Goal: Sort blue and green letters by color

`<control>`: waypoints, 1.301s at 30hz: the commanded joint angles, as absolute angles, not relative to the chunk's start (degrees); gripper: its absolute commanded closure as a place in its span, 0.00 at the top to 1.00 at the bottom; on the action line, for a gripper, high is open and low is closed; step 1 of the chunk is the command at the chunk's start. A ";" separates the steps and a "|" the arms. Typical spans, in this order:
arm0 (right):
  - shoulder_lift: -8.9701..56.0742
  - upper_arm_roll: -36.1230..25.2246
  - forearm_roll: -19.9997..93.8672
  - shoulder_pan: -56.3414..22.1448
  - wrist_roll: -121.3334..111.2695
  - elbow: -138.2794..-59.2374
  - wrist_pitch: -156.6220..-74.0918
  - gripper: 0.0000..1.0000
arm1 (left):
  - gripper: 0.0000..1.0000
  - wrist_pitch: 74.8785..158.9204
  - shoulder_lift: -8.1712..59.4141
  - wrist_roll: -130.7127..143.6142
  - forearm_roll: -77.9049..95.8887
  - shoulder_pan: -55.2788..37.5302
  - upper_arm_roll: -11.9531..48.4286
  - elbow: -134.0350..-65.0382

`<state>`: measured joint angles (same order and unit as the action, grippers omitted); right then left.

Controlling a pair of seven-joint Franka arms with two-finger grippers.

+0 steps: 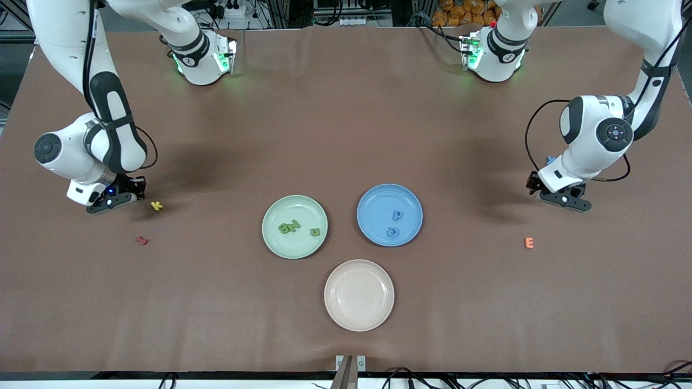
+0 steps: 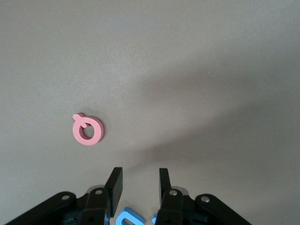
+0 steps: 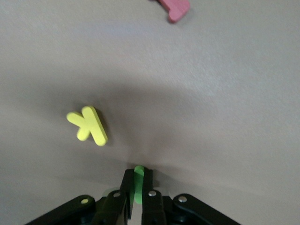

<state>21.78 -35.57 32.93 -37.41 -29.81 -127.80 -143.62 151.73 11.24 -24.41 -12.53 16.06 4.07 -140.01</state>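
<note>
Brown table cover [image 1: 346,135] looks matt, cloth-like and faintly creased; plates [image 1: 359,295] glossy and smooth, like glazed ceramic; letters [image 3: 89,124] matt, foam-like; gripper fingers [image 2: 114,183] matt black plastic.

Three plates: one green plate [image 1: 268,237], one blue plate [image 1: 373,202], one white plate [image 1: 359,319]. Four green letters [image 1: 289,226], three blue letters [image 1: 397,216], one yellow K [image 1: 157,206], one orange E [image 1: 529,242], one pink Q [image 2: 87,130], one dark red letter [image 1: 141,240].

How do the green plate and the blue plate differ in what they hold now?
The green plate holds three green letters; the blue plate holds only two blue letters, P and G. The green plate lies toward the right arm's end, the blue plate toward the left arm's. Both are round and look alike in size.
</note>
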 commanded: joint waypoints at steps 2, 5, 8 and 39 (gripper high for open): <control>22.32 -35.86 34.01 -44.99 -11.46 -122.18 -139.40 0.00 | 0.40 152.58 7.91 -24.70 -13.98 16.17 3.96 -143.26; 24.34 -35.77 34.01 -48.06 -1.97 -117.70 -137.38 0.00 | 0.39 152.58 7.74 -24.70 -13.97 16.17 3.96 -143.87; 27.85 -35.77 34.01 -50.97 7.35 -112.34 -134.66 0.00 | 0.39 152.67 7.73 -24.70 -13.97 16.26 3.96 -144.14; 43.42 -27.51 33.40 -51.50 32.17 -94.57 -132.98 1.00 | 0.38 152.84 7.91 -24.70 -13.27 17.49 3.69 -147.04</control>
